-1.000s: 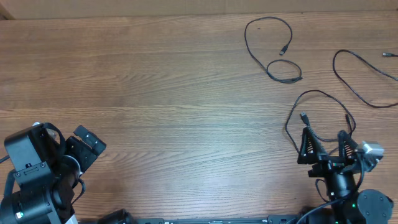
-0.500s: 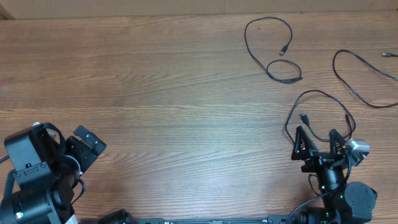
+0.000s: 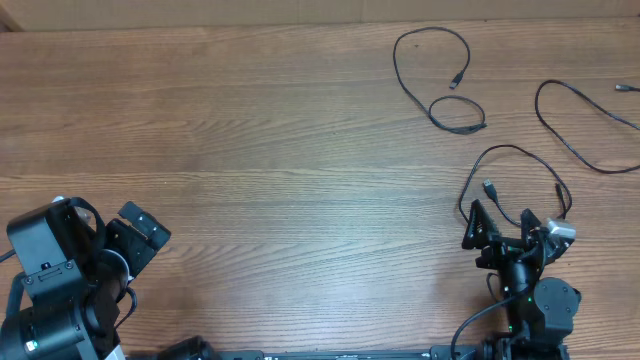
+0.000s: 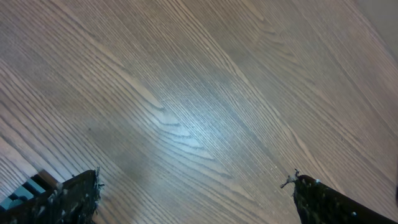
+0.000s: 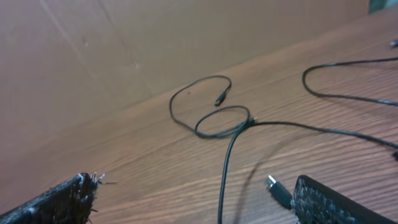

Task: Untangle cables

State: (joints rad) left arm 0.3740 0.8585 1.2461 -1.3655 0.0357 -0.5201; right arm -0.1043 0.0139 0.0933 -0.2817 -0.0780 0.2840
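**Wooden table [image 3: 250,150], cables [image 3: 460,75] lying apart**

Right gripper [image 3: 500,228], jaws apart and empty, is shifting left and folding homeward beside the near cable [image 3: 512,148]. The other two are lying separate, far right. Left gripper [image 3: 140,232] is idling, jaws apart. Untangling is looking finished.

On the tabletop [image 3: 280,150], the rear cable [image 3: 458,131] lies farthest back, with the edge cable [image 3: 538,103] to its right. The near cable [image 3: 510,147] lies just beyond the right tool [image 3: 500,218]. The left tool [image 3: 140,228] sits at the near-left corner.
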